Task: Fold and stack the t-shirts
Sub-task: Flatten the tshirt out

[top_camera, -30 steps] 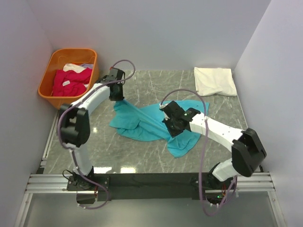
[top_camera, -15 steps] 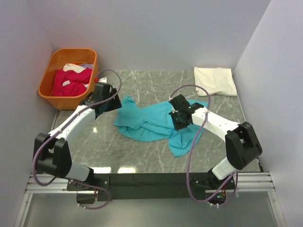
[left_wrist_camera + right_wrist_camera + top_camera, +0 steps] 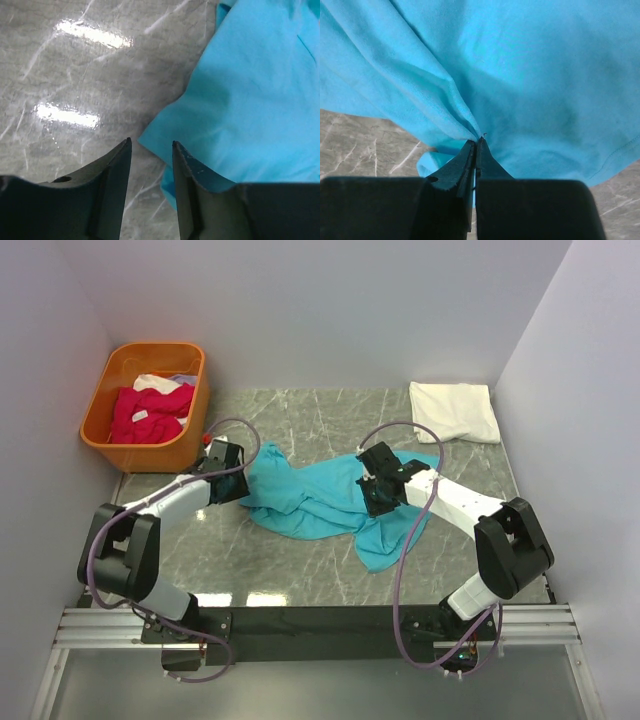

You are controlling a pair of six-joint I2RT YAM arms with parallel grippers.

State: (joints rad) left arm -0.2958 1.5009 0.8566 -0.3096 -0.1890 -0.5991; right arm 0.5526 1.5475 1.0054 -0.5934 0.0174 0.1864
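The turquoise t-shirt [image 3: 320,502] lies crumpled in the middle of the marble table. My left gripper [image 3: 237,483] is open at its left edge; in the left wrist view [image 3: 150,143] a cloth corner [image 3: 150,145] sits between the fingertips, not pinched. My right gripper [image 3: 377,495] is shut on a fold of the turquoise t-shirt [image 3: 520,75], its jaws closed tight on the cloth [image 3: 476,140]. A folded white t-shirt [image 3: 454,410] lies at the back right. Magenta-pink t-shirts [image 3: 148,410] sit in the orange basket.
The orange basket [image 3: 116,435] stands at the back left corner, close behind my left arm. White walls close the table on the left, back and right. A metal rail [image 3: 320,622] runs along the near edge.
My left arm has swung down and towards the near side, its gripper now low at the shirt's left edge. The right gripper has pulled its fold slightly back and holds still.
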